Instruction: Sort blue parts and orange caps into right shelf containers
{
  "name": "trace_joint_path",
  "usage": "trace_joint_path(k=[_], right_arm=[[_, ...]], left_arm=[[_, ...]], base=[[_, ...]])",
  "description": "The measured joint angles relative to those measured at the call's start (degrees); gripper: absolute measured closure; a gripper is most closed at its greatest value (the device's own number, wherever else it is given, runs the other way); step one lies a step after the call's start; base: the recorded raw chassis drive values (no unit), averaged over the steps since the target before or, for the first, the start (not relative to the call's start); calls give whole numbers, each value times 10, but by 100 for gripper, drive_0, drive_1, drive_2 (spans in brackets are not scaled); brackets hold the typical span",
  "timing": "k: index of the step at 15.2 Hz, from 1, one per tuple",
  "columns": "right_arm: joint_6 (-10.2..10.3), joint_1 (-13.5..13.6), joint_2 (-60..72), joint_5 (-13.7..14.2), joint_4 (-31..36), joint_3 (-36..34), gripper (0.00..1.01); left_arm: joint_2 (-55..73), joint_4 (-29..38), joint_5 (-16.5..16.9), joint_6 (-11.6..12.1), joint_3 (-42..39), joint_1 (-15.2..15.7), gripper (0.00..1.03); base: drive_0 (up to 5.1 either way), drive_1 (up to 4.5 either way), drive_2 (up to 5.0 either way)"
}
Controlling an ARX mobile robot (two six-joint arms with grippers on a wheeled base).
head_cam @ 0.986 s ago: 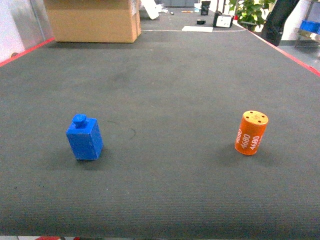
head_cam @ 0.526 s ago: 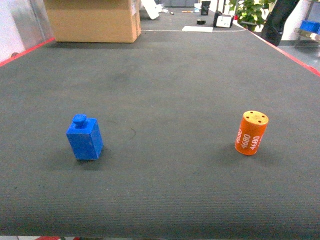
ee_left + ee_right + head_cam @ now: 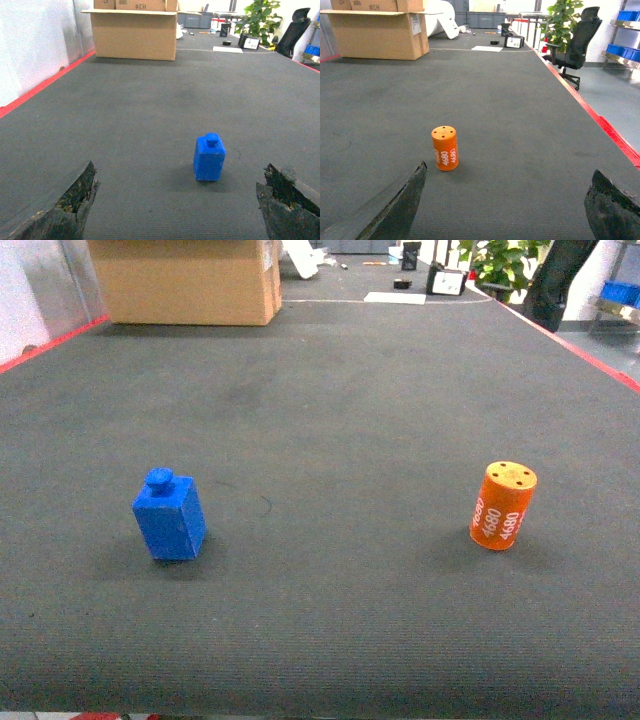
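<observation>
A blue part [image 3: 170,517], a small block with a round knob on top, stands on the dark mat at the left. An orange cap [image 3: 503,505], a cylinder printed 4680, stands upright at the right. Neither gripper shows in the head view. In the left wrist view my left gripper [image 3: 180,165] is open, and the blue part [image 3: 209,157] stands just ahead, right of centre between the fingers. My right gripper [image 3: 509,167] is open too, with the orange cap [image 3: 445,148] ahead near its left finger. Blue containers [image 3: 624,50] sit on a shelf at the far right.
A large cardboard box [image 3: 185,280] stands at the mat's far left end. Red strips [image 3: 600,120] mark the table's side edges. An office chair [image 3: 575,40] and a plant [image 3: 562,20] stand beyond the right edge.
</observation>
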Motion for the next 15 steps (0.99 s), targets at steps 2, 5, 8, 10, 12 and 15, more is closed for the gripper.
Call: trace_joint_path(k=[2, 5, 8, 10, 12, 15], right_arm=[[0, 0, 0, 0, 0, 0, 3], [0, 0, 0, 0, 0, 0, 3], [13, 12, 90, 21, 10, 9, 3], [32, 24, 230, 3, 137, 48, 3], [36, 52, 452, 0, 301, 120, 3], [20, 84, 777, 14, 431, 228, 3]], left_arm=[[0, 0, 0, 0, 0, 0, 5], [0, 0, 0, 0, 0, 0, 5], [132, 20, -168, -16, 23, -85, 5], [305, 188, -191, -15, 67, -108, 5], [481, 328, -156, -19, 135, -122, 5], [734, 440, -132, -26, 211, -151, 5]], base=[[0, 0, 0], [0, 0, 0], [0, 0, 0], [0, 0, 0], [0, 0, 0], [0, 0, 0]])
